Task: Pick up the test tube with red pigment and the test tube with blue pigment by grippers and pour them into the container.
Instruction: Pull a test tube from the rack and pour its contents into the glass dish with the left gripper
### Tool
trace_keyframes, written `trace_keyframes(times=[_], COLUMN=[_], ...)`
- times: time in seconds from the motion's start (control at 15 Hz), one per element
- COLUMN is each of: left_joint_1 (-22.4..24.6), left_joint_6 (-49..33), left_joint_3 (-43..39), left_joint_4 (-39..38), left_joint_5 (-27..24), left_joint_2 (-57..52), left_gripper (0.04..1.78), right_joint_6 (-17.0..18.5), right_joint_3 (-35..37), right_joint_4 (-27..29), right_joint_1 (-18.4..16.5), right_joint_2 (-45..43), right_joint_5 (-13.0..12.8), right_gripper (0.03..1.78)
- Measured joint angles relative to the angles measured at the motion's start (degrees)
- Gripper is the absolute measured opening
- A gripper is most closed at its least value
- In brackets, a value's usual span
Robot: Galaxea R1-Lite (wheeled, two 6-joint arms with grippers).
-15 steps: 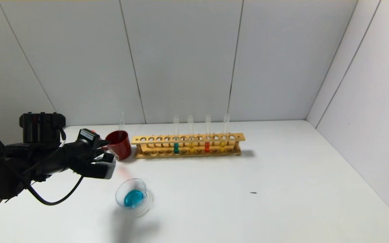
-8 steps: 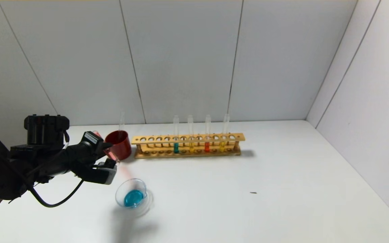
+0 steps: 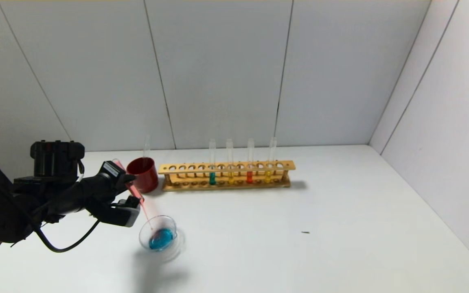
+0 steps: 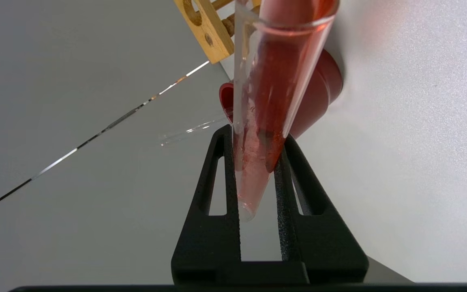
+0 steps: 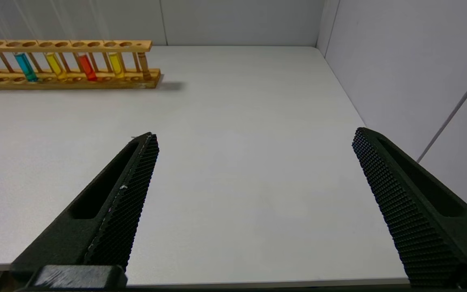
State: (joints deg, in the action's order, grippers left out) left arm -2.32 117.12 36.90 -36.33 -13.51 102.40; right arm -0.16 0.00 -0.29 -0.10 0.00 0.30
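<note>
My left gripper is shut on the test tube with red pigment, low at the left of the table. The tube is tipped with its mouth down toward the clear glass container, which holds blue liquid. Red liquid lies along the tube. In the left wrist view the two fingers clamp the tube near its closed end. A tube with teal liquid shows in the rack. My right gripper is open and empty over bare table, out of the head view.
A dark red cup with an empty clear tube stands just behind the left gripper. The wooden rack beside it holds a teal, a yellow, an orange-red and a yellow tube. Grey walls close the back and right.
The held tube has tipped further down. A thin red stream now runs from its mouth into the container, and red liquid has run down toward the mouth. The gripper has shifted slightly.
</note>
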Motion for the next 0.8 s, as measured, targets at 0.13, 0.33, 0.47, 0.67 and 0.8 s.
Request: trace_keyframes(times=[0.13, 0.33, 0.47, 0.67, 0.8], left_joint_1=[0.0, -0.1, -0.1, -0.2, -0.5], left_joint_6=[0.1, 1.2, 2.0, 4.5, 5.2], left_joint_3=[-0.2, -0.5, -0.6, -0.7, -0.7], left_joint_4=[0.0, -0.1, 0.0, -0.1, -0.1], left_joint_5=[-0.1, -0.3, -0.3, -0.4, -0.4], left_joint_2=[0.0, 0.0, -0.1, -0.7, -1.1], left_gripper=[0.31, 0.31, 0.31, 0.31, 0.31], right_joint_6=[0.0, 0.0, 0.0, 0.0, 0.0], right_joint_3=[0.0, 0.0, 0.0, 0.0, 0.0], right_joint_4=[0.0, 0.0, 0.0, 0.0, 0.0], right_joint_1=[0.0, 0.0, 0.0, 0.0, 0.0], right_joint_2=[0.0, 0.0, 0.0, 0.0, 0.0], right_joint_5=[0.0, 0.0, 0.0, 0.0, 0.0], right_gripper=[1.75, 1.75, 1.75, 1.75, 1.75])
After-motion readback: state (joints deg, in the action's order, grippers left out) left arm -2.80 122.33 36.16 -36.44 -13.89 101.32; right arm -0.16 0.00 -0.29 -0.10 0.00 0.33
